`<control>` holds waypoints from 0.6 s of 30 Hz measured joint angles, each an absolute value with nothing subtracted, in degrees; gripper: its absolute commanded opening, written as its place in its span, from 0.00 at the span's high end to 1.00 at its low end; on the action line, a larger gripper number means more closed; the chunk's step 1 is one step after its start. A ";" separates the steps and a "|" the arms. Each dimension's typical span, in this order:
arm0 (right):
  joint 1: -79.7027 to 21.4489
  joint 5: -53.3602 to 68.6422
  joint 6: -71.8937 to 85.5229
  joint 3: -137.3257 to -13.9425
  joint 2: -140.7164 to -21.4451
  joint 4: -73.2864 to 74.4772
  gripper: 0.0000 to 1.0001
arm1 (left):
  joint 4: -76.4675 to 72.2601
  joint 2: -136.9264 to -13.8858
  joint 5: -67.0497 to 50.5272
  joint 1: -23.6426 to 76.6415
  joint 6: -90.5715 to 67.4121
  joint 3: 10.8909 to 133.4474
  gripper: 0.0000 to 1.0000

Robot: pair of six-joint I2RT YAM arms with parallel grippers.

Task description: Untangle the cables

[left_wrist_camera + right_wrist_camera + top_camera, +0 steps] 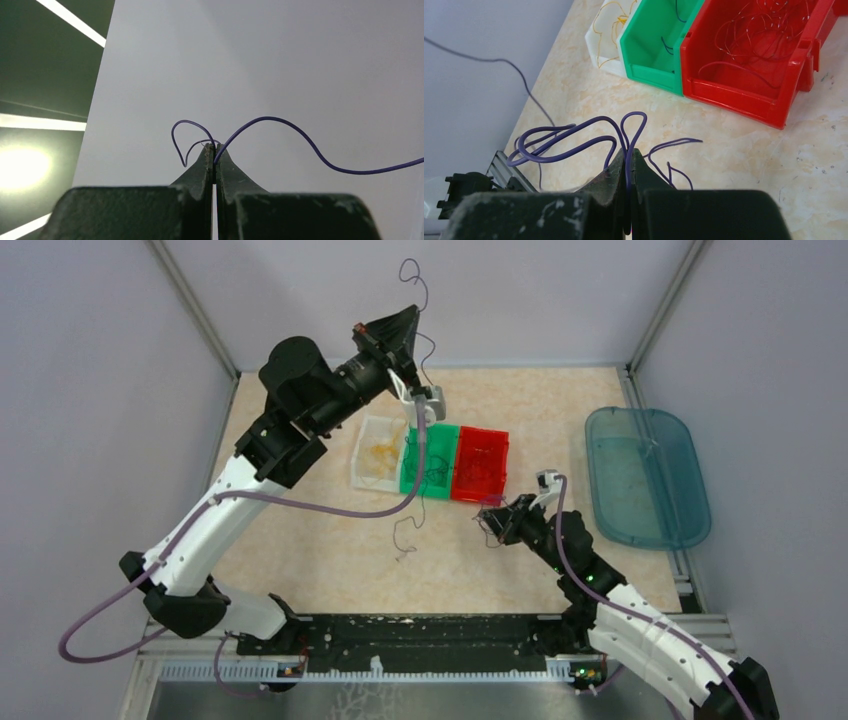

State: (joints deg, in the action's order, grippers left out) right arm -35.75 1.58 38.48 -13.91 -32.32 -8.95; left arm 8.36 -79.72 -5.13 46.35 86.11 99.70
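Note:
My left gripper (412,312) is raised high near the back wall, shut on a thin dark purple cable (412,275) that curls above it and hangs down towards the bins. In the left wrist view the jaws (215,146) pinch this cable (280,121). My right gripper (487,516) is low over the table in front of the red bin, shut on a bundle of purple cable loops (569,137); its tips (628,151) are closed. The tail of the left gripper's cable hangs down to the table. Red cables (754,30) lie in the red bin and yellow ones (610,22) in the white bin.
Three small bins stand side by side mid-table: white (358,455), green (408,483) and red (503,465). They also show in the right wrist view, white (599,55), green (651,75) and red (734,97). A teal tray (690,475) lies at the right.

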 measured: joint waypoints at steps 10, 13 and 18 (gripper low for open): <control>-35.75 1.63 38.57 -13.89 -32.75 -9.04 1.00 | 0.73 -81.54 -5.32 42.46 77.28 102.56 1.00; -35.75 1.61 38.59 -13.89 -32.69 -9.02 1.00 | -0.60 -82.65 -5.93 40.80 75.75 103.31 1.00; -35.75 1.56 38.79 -13.89 -31.70 -8.91 1.00 | -2.72 -85.19 -6.87 37.41 74.50 103.42 1.00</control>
